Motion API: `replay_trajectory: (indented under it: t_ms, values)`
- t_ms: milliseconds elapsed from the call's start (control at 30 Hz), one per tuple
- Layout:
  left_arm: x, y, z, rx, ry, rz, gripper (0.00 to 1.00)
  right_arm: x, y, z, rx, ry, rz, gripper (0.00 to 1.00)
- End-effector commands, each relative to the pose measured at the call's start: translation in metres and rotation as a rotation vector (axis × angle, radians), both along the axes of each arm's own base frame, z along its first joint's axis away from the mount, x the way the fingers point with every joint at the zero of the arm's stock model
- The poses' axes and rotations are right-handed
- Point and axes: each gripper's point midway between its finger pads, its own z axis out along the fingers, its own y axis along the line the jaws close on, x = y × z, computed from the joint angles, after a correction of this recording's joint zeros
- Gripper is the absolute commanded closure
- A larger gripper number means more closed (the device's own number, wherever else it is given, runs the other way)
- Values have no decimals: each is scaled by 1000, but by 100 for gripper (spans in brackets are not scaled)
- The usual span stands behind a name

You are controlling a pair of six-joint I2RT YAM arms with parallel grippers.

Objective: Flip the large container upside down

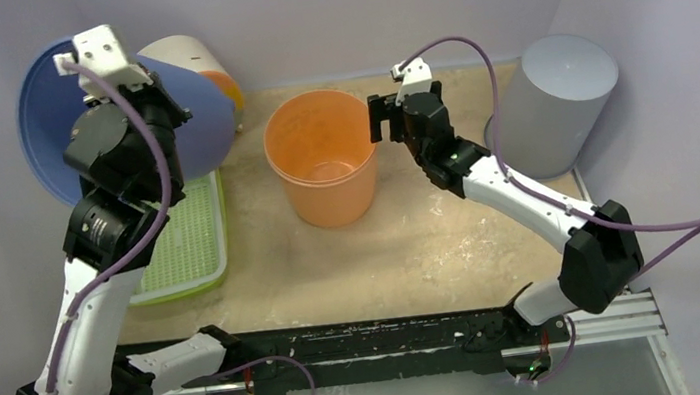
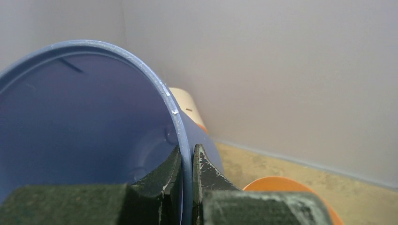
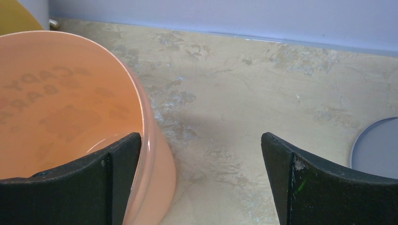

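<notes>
- Large container: the blue tub (image 1: 206, 124). It is in the far-left corner, off the surface (image 1: 433, 248) and tipped well over, roughly on its side.
- Left jaws: clamped on the tub's rim, one finger inside the wall and one outside (left wrist view). Only the thin wall sits between them.
- Right jaws: wide apart and holding nothing, at the right side of the orange bucket (image 1: 323, 176) in mid-surface. One finger looks to be over the bucket's mouth and the other outside. I cannot tell whether either touches it.
- Step in hand, as I judge it: mid-flip. The tub is raised and part-turned, with its mouth not yet facing down.
- Next move calls for more wrist roll until the mouth points at the surface, then a slow lowering onto a bare patch.
- Crowding: the green tray (image 1: 185, 243) lies under the tub, a cream container (image 1: 198, 60) sits just behind it, and the orange bucket is near. The set-down spot needs choosing with care.
- Risk: a rim pinch on a wide tub may let it swing or slip as the weight shifts.
</notes>
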Motion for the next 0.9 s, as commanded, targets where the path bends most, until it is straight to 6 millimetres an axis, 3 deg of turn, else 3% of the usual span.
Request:
replay_trajectory:
  t_ms: [0,367,500,867]
  values:
    - [-4,13,8,21,-4,67,100,-6,-8,54,0,-109,13,0]
    - [14,-7,-19,35,53,16,100,-23,5,102,-73,-196,181,0]
    - [26,-21,-31,59,106,-20,100,-35,30,104,-101,-183,334,0]
    - [29,-21,-38,56,118,-13,100,-93,121,110,-164,-229,688,6]
